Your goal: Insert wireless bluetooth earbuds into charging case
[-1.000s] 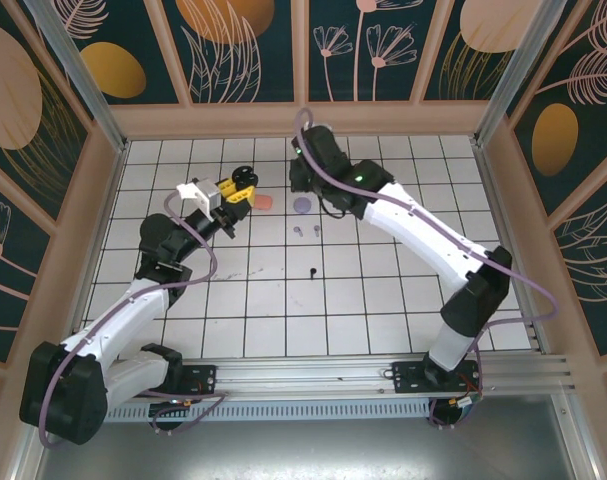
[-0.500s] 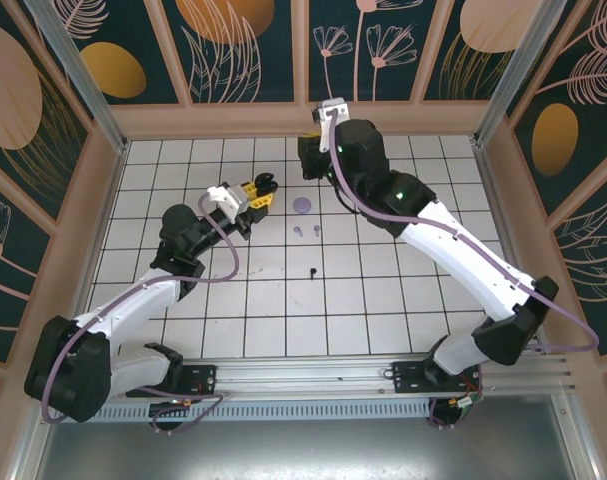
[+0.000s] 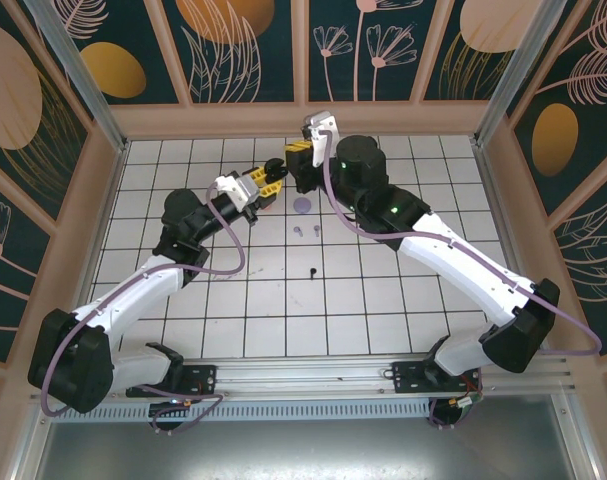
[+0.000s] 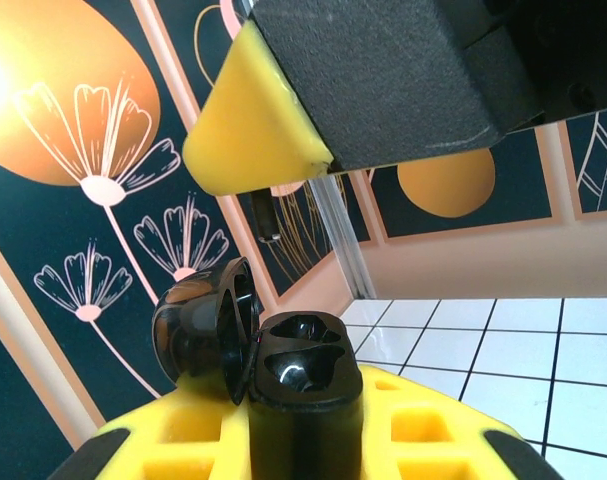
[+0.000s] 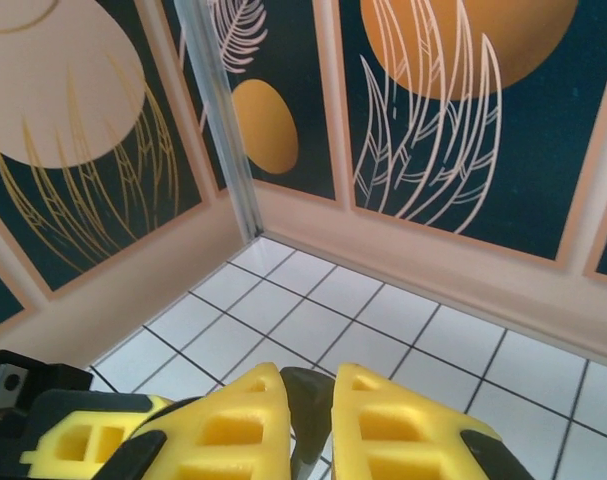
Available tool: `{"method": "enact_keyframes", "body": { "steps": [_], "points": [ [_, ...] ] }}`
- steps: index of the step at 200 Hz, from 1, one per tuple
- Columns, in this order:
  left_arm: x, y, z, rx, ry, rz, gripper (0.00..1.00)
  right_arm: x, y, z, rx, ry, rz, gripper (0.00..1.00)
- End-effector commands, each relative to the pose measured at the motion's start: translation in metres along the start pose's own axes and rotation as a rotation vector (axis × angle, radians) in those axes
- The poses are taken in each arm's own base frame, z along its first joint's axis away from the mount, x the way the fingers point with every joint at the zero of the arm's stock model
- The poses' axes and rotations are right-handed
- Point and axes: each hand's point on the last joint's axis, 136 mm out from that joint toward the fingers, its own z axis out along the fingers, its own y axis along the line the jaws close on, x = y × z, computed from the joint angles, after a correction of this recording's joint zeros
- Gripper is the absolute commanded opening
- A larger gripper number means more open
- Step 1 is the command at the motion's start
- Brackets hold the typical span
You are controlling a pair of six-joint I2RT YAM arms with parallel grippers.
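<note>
Two grips: your left gripper (image 3: 267, 182) is clamping the open black case (image 4: 303, 385) upright. Your right gripper (image 5: 308, 378) is pinching the black earbud (image 5: 304, 405), hanging just above, toward the lid side.

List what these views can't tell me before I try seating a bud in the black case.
- Right wrist view: dark piece between the right jaws, cut off by the bottom edge; earbud or not, unclear.
- Left wrist view: black case wells in shadow; whether one is filled cannot be told.
- Top view: lavender earbuds and black speck too small to read orientation.
</note>
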Motion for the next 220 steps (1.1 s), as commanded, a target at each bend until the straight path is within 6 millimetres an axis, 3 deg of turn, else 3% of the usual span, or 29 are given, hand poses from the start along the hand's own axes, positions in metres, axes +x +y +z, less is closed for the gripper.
{"method": "enact_keyframes", "body": {
  "steps": [1,105,220],
  "points": [
    [-0.012,-0.003,0.003,0.027,-0.027,0.028,0.0,-0.016,0.013,-0.009,-0.067,-0.06,0.038,0.13],
    [-0.012,-0.001,0.005,0.023,-0.025,-0.015,0.0,0.002,0.024,-0.02,-0.144,-0.016,0.127,0.13],
    [-0.013,0.001,0.007,0.018,-0.028,-0.027,0.0,0.015,0.032,-0.01,-0.175,0.019,0.15,0.12]
  ]
}}
